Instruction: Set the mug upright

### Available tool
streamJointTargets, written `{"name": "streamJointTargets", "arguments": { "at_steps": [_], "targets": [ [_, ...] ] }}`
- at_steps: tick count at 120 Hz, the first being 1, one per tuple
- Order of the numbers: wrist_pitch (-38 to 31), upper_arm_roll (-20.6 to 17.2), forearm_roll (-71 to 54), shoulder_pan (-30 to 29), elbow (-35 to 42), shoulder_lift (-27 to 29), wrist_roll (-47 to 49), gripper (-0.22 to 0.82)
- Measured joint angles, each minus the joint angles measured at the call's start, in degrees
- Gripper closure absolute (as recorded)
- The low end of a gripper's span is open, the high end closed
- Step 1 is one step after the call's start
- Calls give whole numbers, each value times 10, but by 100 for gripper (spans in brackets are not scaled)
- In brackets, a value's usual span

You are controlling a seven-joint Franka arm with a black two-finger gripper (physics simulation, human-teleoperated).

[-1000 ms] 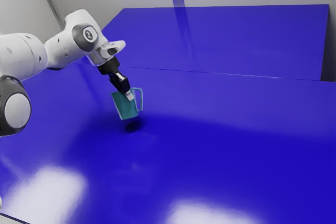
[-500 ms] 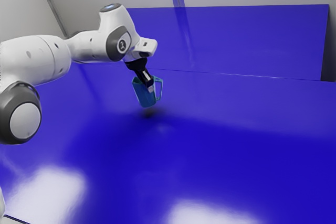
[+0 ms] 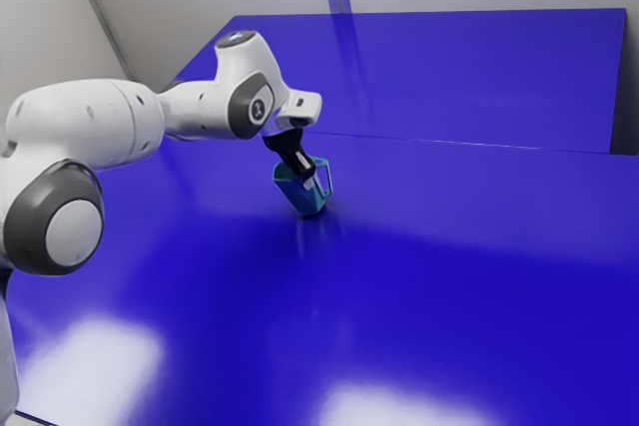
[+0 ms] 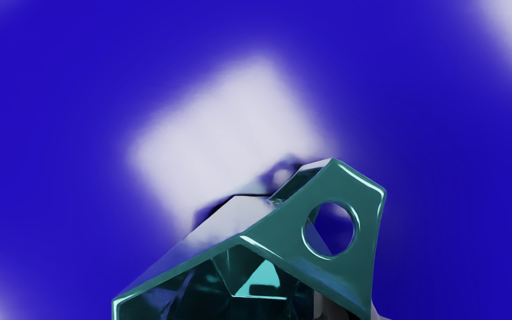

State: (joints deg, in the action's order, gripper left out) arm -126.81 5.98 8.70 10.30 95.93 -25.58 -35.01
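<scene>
Teal faceted mug (image 3: 300, 199) leans in the grip, its mouth tipped up and toward the exterior view's left; its base is low over the glossy blue desk (image 3: 449, 276), though whether the two touch cannot be told. The black, pale-tipped fingers (image 3: 309, 184) are closed on the mug's wall near its angular handle (image 4: 364, 213), holding it. The grasp is done, and much of the turning seems done too, since the mouth is nearer up than sideways; what is left, by my judgement, is to take out the remaining tilt, seat the base flat, let go and draw clear. Counted: one mug, with one handle; one desk; one white and grey arm (image 3: 100, 122); one pair of fingers.
</scene>
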Motion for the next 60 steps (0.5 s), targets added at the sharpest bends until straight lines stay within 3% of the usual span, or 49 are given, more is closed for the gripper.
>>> {"name": "streamJointTargets", "arguments": {
  "at_steps": [8,34,60],
  "targets": [
    [-2,0,-1,0,0,-3,3,79],
    [-3,0,-4,1,-1,0,6,33],
    [6,0,-18,7,2,44,9,12]
  ]
}}
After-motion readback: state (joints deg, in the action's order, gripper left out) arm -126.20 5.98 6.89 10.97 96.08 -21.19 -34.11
